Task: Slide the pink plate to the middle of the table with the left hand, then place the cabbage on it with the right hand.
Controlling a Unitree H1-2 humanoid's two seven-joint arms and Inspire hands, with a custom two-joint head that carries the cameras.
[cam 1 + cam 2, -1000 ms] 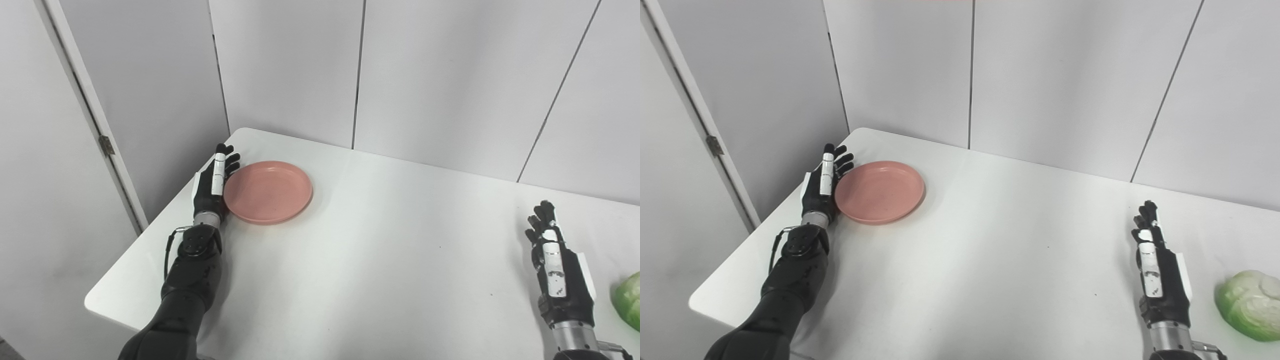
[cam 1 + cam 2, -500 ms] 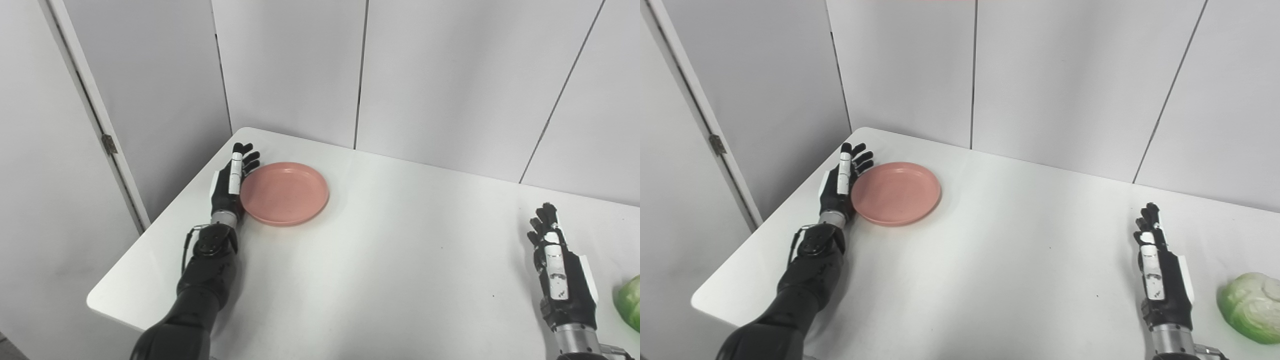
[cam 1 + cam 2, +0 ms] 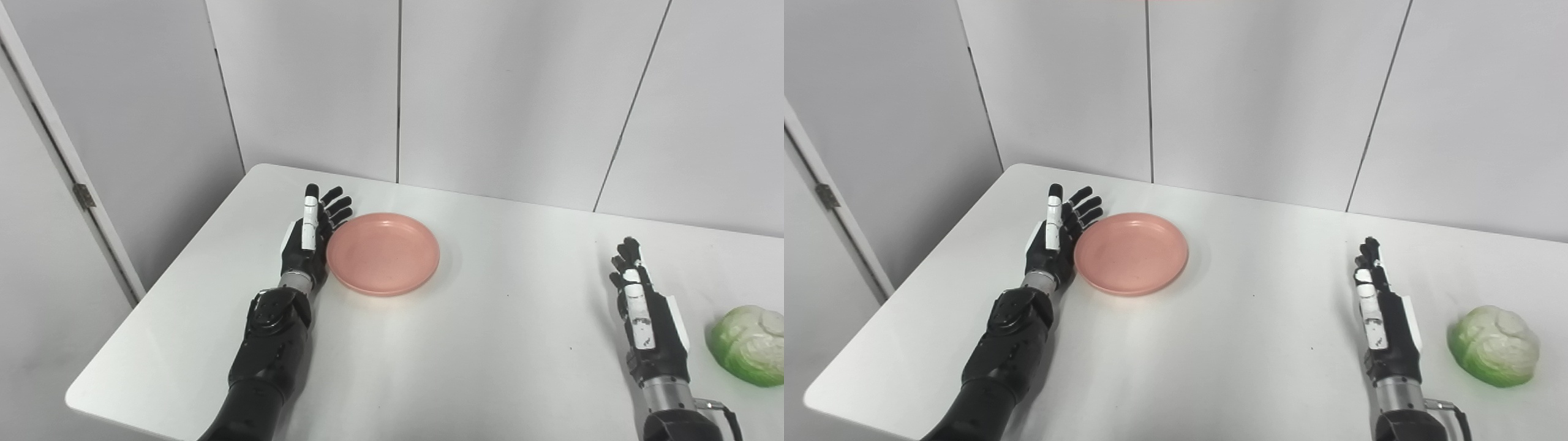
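The pink plate lies flat on the white table, left of its middle. My left hand is open, standing on edge with its palm against the plate's left rim. The cabbage is pale green and lies near the table's right edge; it shows fully in the right eye view. My right hand is open, fingers straight, resting on the table just left of the cabbage, apart from it.
Grey wall panels stand right behind the table's far edge. A door with a hinge is on the left beyond the table's left edge. The table's rounded front left corner is near my left arm.
My left hand has pushed the plate to the right across the table. The camera has also turned to the right. The right hand has stayed beside the cabbage.
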